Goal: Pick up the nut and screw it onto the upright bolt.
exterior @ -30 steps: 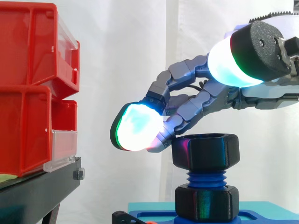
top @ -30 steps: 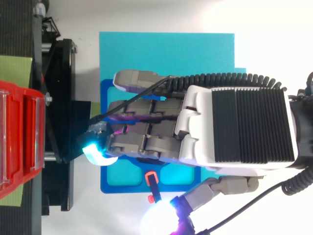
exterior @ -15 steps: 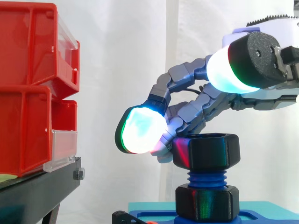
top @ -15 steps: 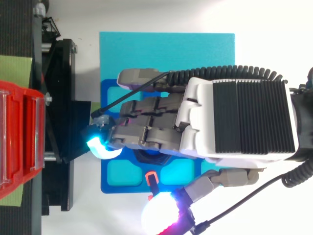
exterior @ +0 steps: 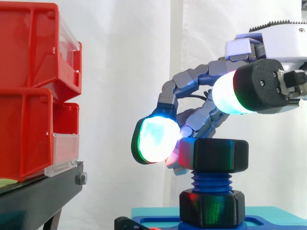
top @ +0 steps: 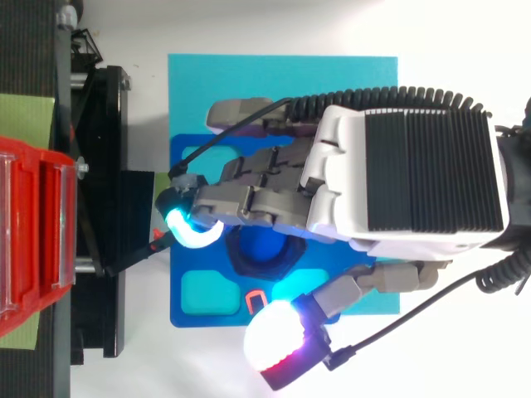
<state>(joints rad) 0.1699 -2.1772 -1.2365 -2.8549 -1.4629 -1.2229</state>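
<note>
Reaching in from the right, my robot hand (top: 406,178) arches over the top of an upright blue bolt (exterior: 211,181). Its fingers (exterior: 192,79) are curled. They pass above the black nut (exterior: 214,155), which sits on the bolt's upper threads, and bend down along the nut's left side, where one of them presses against a flat face of the nut. Just left of that, a fingertip pad (exterior: 154,140) glows white and green, close beside the nut. My thumb (exterior: 240,92), glowing white with a red edge, is held off the nut, higher than its top and toward the side camera, so the hold is a hooked wrap by the fingers and not a pinch. Seen from above, the bolt's blue tip shows inside the nut's black ring, between the curled fingers and the thumb. A few threads are bare below the nut, and under them a second black nut (exterior: 211,208) sits at the bolt's foot on a blue base (top: 178,282). The base lies on a teal mat (top: 282,83) on a white counter (top: 207,369). Well to the left, red bins (exterior: 29,96) are stacked on a black stand (exterior: 38,199), before a white curtain (exterior: 124,72).
</note>
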